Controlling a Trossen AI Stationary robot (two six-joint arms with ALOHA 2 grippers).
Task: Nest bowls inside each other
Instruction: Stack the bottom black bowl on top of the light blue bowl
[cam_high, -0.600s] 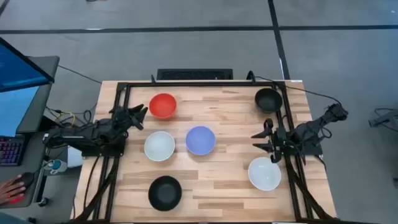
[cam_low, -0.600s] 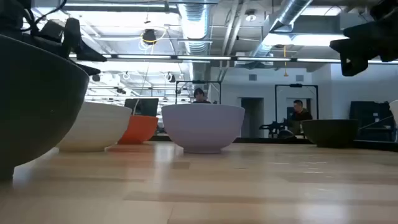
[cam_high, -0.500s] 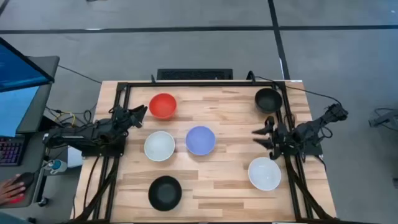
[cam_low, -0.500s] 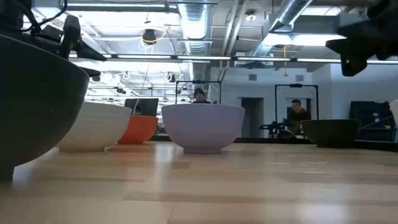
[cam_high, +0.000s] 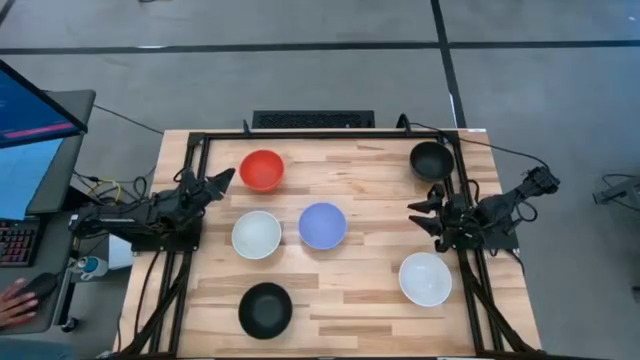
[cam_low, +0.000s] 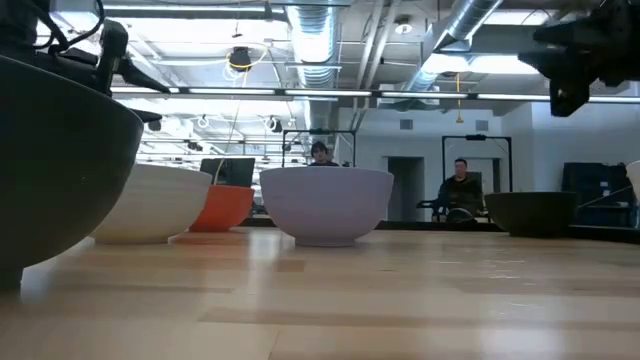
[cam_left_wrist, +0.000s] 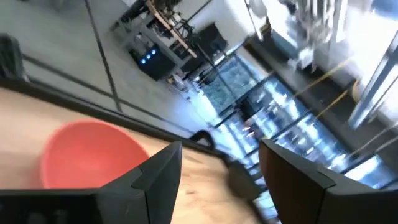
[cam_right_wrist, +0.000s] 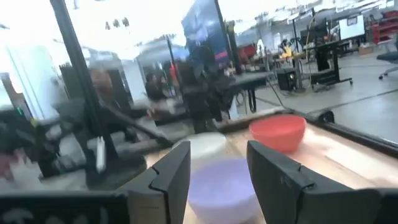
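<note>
All six bowls sat apart on the table (cam_high: 380, 175), none nested yet. In the high view the red bowl (cam_high: 261, 170) lay upper left, the pale blue bowl (cam_high: 322, 225) in the middle with a white bowl (cam_high: 256, 235) just to its left, one black bowl (cam_high: 265, 309) at the lower left, the other black bowl (cam_high: 431, 159) at the upper right corner, and the second white bowl (cam_high: 425, 279) at the lower right.

My left gripper (cam_high: 217, 181) hung at the left edge of the table, near the red bowl, its fingers apart and holding nothing. My right gripper (cam_high: 428, 217) hung at the right edge, between the upper-right black bowl and the lower-right white one, fingers likewise apart and empty, pointing toward the pale blue bowl.

The risks I judged from there: these bowls are smooth and round, so a pinch on a rim could slip, or tip the bowl as I lifted. Coming in low, I could shove a bowl across the wood instead of gripping it. Dropping one into another off-centre could leave it perched on the rim. And with both arms reaching toward the middle, they might collide over the pale blue bowl.
</note>
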